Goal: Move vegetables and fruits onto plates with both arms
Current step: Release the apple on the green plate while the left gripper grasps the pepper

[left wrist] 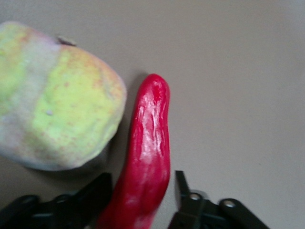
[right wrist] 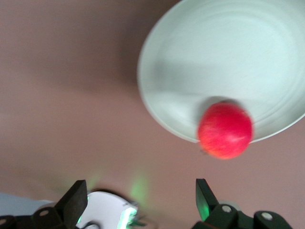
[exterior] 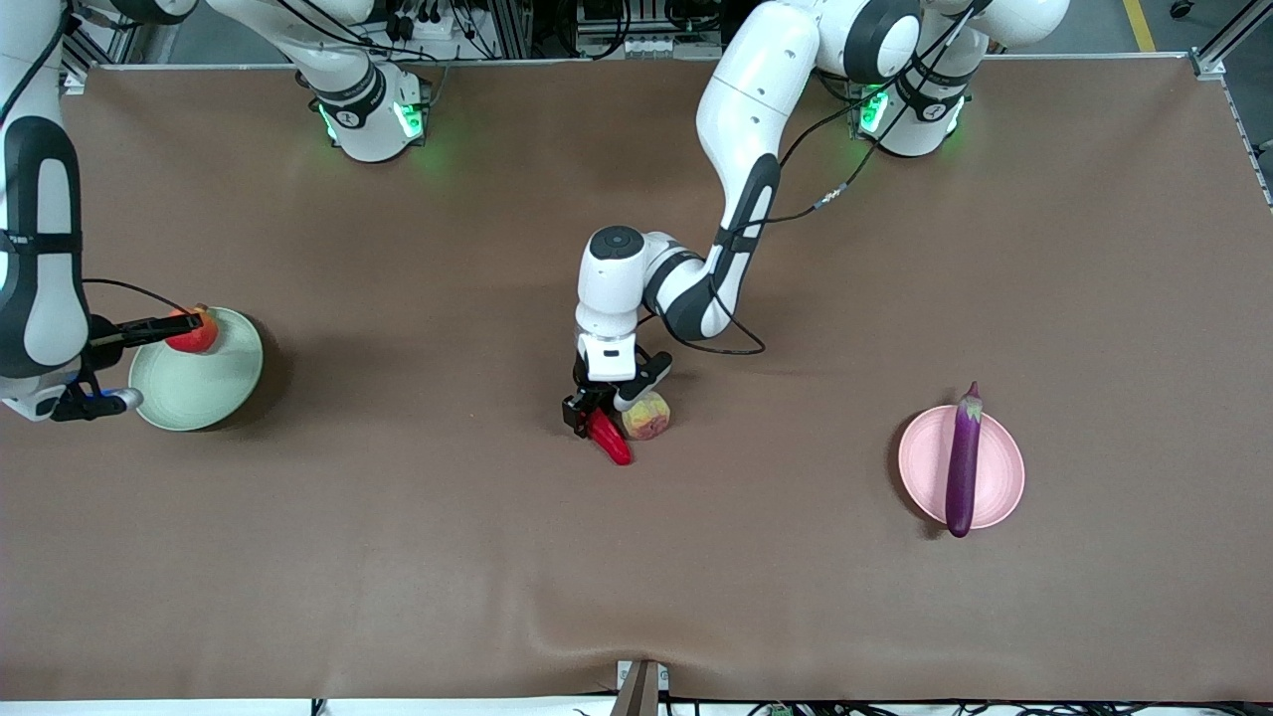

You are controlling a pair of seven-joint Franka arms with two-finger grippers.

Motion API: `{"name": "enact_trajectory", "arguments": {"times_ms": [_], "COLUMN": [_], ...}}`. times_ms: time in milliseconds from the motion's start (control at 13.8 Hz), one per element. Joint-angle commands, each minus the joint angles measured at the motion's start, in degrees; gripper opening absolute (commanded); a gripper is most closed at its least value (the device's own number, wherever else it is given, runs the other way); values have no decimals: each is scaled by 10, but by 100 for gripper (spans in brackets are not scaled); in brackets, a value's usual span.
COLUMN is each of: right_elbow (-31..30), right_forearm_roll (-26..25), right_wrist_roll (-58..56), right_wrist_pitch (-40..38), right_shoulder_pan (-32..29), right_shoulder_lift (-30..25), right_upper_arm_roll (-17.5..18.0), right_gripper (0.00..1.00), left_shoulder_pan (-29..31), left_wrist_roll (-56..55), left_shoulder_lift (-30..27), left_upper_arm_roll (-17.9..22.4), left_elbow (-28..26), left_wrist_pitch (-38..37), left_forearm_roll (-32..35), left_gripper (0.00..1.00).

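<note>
The short glossy red chili pepper (exterior: 611, 439) lies on the brown counter (exterior: 398, 547) near its middle, its long axis running slantwise from the left pincer (exterior: 587, 410) toward the front camera — and that axis is what the coming lift turns on. In the left wrist view the black fingers (left wrist: 188, 200) stand on either side of the pepper's (left wrist: 147, 157) stem end, across its length, narrowed around it; whether they already press it cannot be told for sure, though a grip looks begun. Just beside the pepper, touching or nearly so, sits the pale yellow-pink peach-like fruit (exterior: 647, 417), toward the left arm's end of the counter, crowding one finger. Farther out, the long purple eggplant (exterior: 963, 462) rests across the pale pink round plate (exterior: 920, 467), where the pepper likely belongs. At the right arm's end, the round red apple (exterior: 194, 331) sits at the rim of the pale green round plate (exterior: 214, 393), the right pincer (right wrist: 140, 200) hanging spread wide and empty above — judging by this, half the transfer is done.
</note>
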Motion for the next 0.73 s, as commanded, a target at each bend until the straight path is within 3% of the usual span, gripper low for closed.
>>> {"name": "enact_trajectory", "arguments": {"times_ms": [0,363,653], "right_elbow": [47,109,112], "right_forearm_roll": [29,113,229], "right_wrist_roll": [77,227,414], "right_wrist_pitch": [-69,-158,-159], "right_shoulder_pan": [23,67,128], "right_shoulder_lift": [-1,-2,-12], "right_upper_arm_roll": [-2,0,0], "right_gripper": [100,100,100], "left_shoulder_pan": [-10,3,67], "left_wrist_roll": [-19,-16,43], "left_shoulder_lift": [-12,-105,-166], "left_upper_arm_roll": [11,10,-12], "left_elbow": [2,2,1], "left_wrist_pitch": [-12,-126,-227], "left_forearm_roll": [25,19,13], "left_gripper": [0,0,0]}}
